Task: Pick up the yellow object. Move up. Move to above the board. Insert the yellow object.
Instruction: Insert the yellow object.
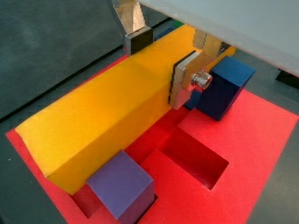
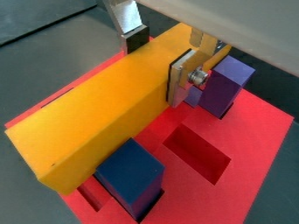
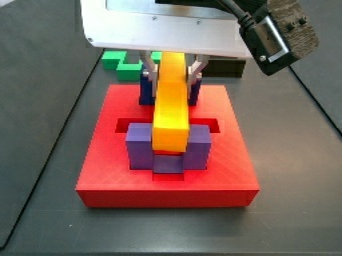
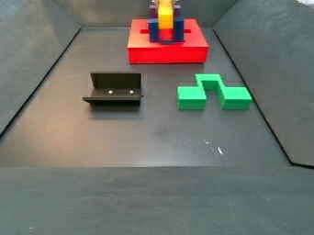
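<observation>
The yellow object (image 1: 105, 109) (image 2: 100, 118) is a long bar lying across the red board (image 1: 263, 149) (image 2: 251, 149). In a side view the yellow object (image 3: 171, 100) runs from the dark-blue posts (image 3: 144, 92) down between the purple posts (image 3: 139, 150), with the board (image 3: 107, 170) below. My gripper (image 1: 159, 70) (image 2: 156, 70) straddles the bar's middle, one pad on each long side, shut on it. The other side view shows the yellow object (image 4: 164, 16) and the board (image 4: 147, 53) at the far end of the floor.
A green zigzag block (image 4: 211, 93) (image 3: 127, 63) lies on the dark floor beside the board. The fixture (image 4: 114, 90) stands left of it. A square recess (image 1: 193, 153) lies open in the board next to the bar. Dark walls close in the floor.
</observation>
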